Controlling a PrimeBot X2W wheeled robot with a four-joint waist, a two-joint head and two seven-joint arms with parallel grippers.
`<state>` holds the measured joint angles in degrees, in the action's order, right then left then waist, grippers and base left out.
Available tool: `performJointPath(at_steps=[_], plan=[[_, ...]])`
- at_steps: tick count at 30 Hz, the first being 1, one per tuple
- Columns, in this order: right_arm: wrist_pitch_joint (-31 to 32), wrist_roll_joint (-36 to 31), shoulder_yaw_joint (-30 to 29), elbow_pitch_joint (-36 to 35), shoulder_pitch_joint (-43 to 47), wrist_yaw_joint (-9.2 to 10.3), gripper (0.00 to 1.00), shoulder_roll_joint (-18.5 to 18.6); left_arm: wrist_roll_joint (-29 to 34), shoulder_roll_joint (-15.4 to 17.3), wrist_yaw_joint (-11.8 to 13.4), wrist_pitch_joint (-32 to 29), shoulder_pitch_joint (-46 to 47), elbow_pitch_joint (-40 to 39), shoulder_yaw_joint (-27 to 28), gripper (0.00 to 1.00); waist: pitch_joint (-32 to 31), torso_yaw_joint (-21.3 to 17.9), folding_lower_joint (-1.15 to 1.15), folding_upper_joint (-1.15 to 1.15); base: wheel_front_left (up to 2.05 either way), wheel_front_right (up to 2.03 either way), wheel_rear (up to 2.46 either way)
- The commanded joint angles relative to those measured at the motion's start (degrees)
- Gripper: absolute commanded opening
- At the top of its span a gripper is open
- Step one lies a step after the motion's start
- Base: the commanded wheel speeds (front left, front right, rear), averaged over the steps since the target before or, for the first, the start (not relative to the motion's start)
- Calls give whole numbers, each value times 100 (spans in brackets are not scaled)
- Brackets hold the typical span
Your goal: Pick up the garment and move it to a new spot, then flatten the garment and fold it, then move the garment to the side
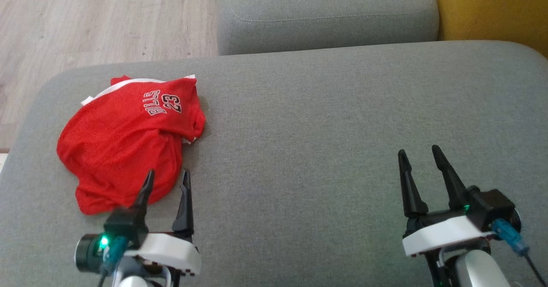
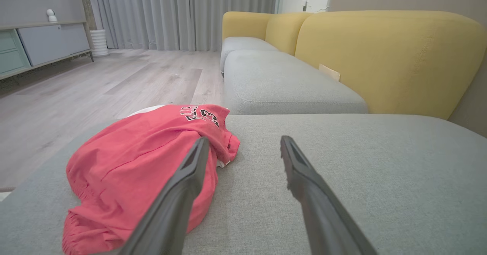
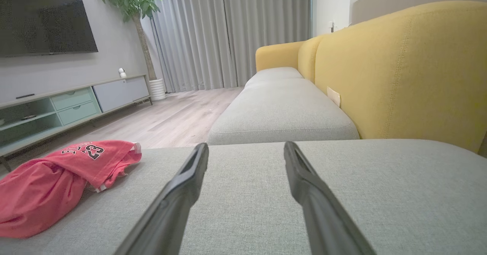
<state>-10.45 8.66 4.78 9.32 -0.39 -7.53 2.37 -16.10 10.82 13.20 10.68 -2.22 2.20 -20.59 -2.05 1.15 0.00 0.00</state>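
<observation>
The garment (image 1: pixel 128 137) is a red mesh jersey with white trim and the number 23, lying crumpled on the left part of the grey sofa cushion (image 1: pixel 321 128). The left wrist view has the garment (image 2: pixel 140 163) at lower left, and the right wrist view has the garment (image 3: pixel 57 179) at far left. My left gripper (image 1: pixel 168 176) is open at the garment's near right edge, one finger over the cloth and the other over bare cushion. My right gripper (image 1: pixel 419 152) is open over bare cushion far to the right, holding nothing.
A second grey seat cushion (image 1: pixel 325 13) lies beyond, with a yellow backrest (image 1: pixel 492 8) at the right. Wooden floor (image 1: pixel 85 17) runs past the cushion's left and far edges. A TV cabinet (image 3: pixel 68 102) and a potted plant (image 3: pixel 133 0) stand across the room.
</observation>
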Motion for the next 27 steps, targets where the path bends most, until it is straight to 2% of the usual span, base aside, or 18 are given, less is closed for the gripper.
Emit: performJointPath(at_steps=[1, 10, 14, 20, 27], plan=[[-111, -260, 153, -243, -119, 4, 100, 44, 231, 135, 99, 90, 262, -194, 65, 100, -4, -3, 0, 0, 0, 0, 0], [-246, -709, 220, -361, -115, 4, 100, 47, 727, 264, 241, 224, 299, -236, -224, 100, -11, -16, 0, 0, 0, 0, 0], [-313, -765, 262, -443, -82, 4, 100, 48, 786, 203, 257, 292, 287, -328, -234, 100, -13, -10, 0, 0, 0, 0, 0], [-415, -449, 221, -419, -25, 4, 100, 50, 759, -46, 42, 392, 155, -466, 56, 100, -43, 7, 0, 0, 0, 0, 0], [-454, 1, 197, -174, 13, 4, 100, 51, 644, -407, -564, 431, -55, -298, 552, 100, -66, 12, 0, 0, 0, 0, 0]])
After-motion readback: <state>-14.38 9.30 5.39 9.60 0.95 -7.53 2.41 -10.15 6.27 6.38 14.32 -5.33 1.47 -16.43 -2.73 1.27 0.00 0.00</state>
